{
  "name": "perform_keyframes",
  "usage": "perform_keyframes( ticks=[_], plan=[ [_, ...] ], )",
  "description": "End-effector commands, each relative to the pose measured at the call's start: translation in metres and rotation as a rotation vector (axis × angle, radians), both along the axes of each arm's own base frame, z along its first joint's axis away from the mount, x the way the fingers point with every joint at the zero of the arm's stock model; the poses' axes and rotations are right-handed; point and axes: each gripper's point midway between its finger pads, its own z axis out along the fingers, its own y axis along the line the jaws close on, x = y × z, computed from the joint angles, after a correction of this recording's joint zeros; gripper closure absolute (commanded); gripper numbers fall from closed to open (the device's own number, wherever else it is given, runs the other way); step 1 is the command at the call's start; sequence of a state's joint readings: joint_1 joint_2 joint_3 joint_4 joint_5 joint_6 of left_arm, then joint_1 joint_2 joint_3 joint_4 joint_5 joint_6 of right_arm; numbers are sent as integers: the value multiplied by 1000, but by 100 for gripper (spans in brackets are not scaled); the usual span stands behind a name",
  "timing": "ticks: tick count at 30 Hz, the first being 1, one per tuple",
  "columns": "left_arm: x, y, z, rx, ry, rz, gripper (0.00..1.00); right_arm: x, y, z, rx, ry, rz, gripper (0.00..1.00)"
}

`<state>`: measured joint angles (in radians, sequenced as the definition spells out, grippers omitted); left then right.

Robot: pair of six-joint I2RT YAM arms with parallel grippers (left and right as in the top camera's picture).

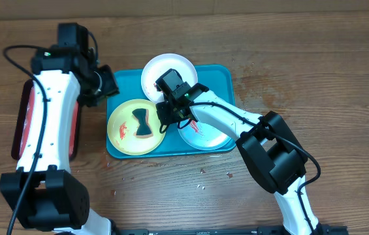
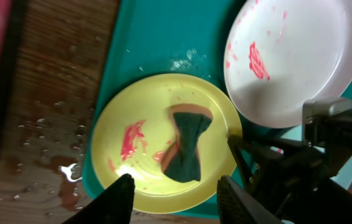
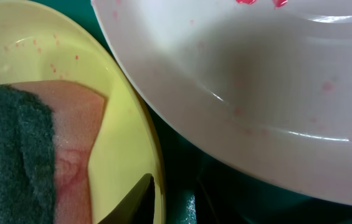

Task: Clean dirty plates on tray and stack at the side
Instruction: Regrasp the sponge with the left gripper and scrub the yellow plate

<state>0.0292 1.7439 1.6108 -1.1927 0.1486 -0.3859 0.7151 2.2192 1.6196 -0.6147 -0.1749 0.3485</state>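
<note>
Arms bend inward over the tray (image 1: 223,75), long side running left-right; left hand (image 2: 174,186) hangs with fingers apart, right hand (image 1: 166,116) at frame centre, grip unclear.

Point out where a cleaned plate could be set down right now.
Bare table right of the tray is widest. The strip in front of the tray is free too, with specks. The tray's middle is crowded: white plate, yellow plate, blue plate and right gripper meet.
</note>
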Motion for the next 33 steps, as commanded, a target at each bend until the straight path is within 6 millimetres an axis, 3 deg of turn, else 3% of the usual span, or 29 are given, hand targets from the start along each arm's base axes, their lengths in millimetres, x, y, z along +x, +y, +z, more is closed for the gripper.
perform_keyframes(
  ticks=[1,6,15,22,29,30,33],
  plan=[
    [-9,-33,-31,-92,36,-69,38,1,2,-4,-8,2,-10,76],
    [-7,-47,-63,-98,16,-81,37,0,1,-5,-14,9,-10,76],
    [-18,-50,-110,-128,26,-65,45,0,0,-6,-15,10,-11,76],
    [-22,-65,-133,-169,46,-93,48,0,0,-5,-15,9,-11,76],
    [-28,-64,-153,-161,107,-81,51,0,0,-6,-17,12,-11,76],
    [-28,-64,-153,-160,108,-84,54,0,0,-6,-17,12,-11,76],
    [-27,-58,-154,-128,103,-77,76,-1,0,-6,-17,12,-11,76]
  ],
)
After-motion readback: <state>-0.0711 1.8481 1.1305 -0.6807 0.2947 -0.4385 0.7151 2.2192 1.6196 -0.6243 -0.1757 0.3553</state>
